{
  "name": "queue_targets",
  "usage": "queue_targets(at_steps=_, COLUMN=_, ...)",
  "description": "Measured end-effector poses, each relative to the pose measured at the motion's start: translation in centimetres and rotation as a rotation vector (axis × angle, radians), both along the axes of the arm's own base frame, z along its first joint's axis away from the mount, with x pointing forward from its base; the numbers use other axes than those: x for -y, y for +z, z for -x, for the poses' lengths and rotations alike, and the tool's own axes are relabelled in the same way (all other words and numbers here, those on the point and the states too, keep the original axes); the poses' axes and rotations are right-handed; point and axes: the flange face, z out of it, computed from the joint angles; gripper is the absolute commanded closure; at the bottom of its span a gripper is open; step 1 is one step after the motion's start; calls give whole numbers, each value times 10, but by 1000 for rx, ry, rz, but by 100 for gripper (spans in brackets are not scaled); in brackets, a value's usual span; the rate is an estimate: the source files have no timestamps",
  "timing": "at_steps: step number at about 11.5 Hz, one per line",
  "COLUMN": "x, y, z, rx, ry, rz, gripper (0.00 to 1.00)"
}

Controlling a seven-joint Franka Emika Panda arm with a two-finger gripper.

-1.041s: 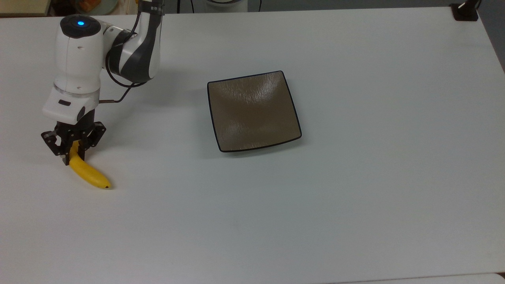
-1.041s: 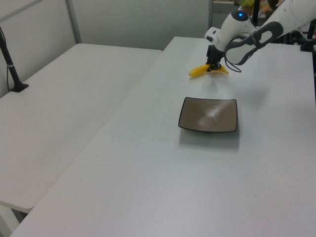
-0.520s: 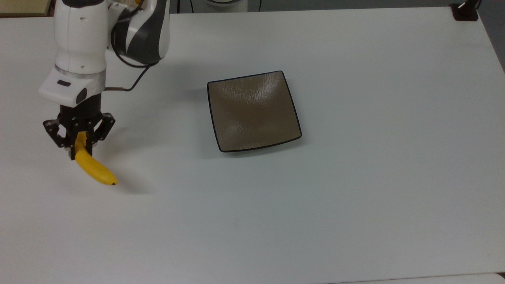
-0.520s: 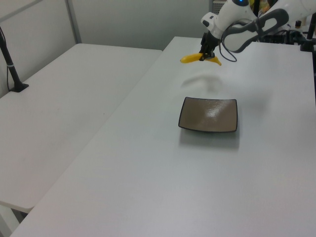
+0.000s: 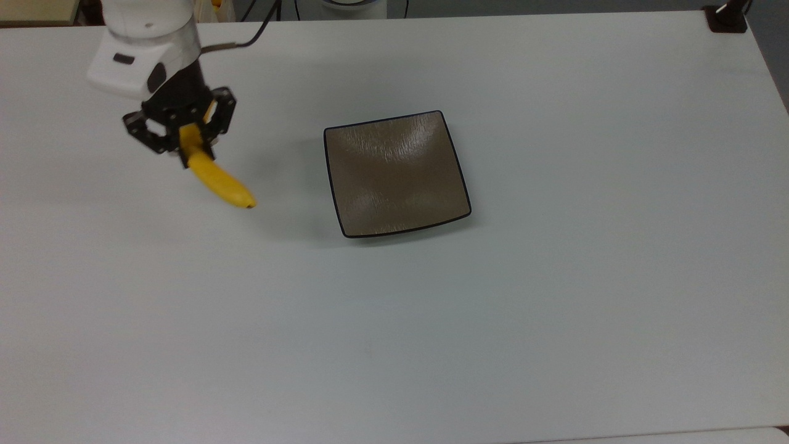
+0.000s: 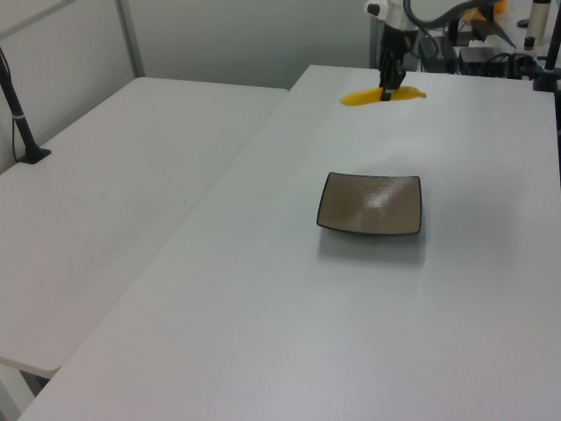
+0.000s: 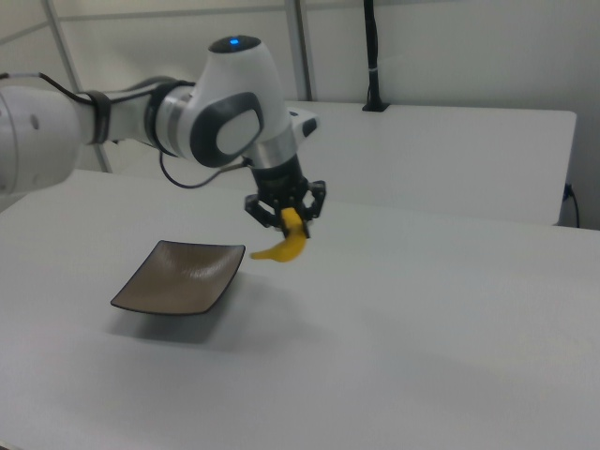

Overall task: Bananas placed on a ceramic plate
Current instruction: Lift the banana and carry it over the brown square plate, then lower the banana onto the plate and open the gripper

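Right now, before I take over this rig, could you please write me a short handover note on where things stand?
Gripper: shut on the banana, gripping it around its middle; both ends stick out past the fingers.
Banana: in the air above the white table, to the top view's left of the plate and not yet over it.
Ceramic plate: sits flat on the table with nothing in it.
Done: banana picked up.
Left: carry it over the plate, lower it, open the gripper, pull the arm away.

Hidden and cut-off parts

The gripper (image 5: 192, 143) is covering part of the banana's (image 5: 220, 181) middle; the top view's upper edge is cutting the arm (image 5: 147, 28).
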Motion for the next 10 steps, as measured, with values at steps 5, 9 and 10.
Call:
queue_targets(at_steps=5, x=-96, y=8, z=17, rx=-109, ry=-155, rz=-147, gripper=76)
queue_targets(at_steps=9, x=-174, y=-15, z=27, rx=-175, ry=-200, rz=-175, gripper=9)
queue_targets(at_steps=10, x=-185, y=-22, z=29, rx=-190, ry=-207, rz=-176, gripper=0)
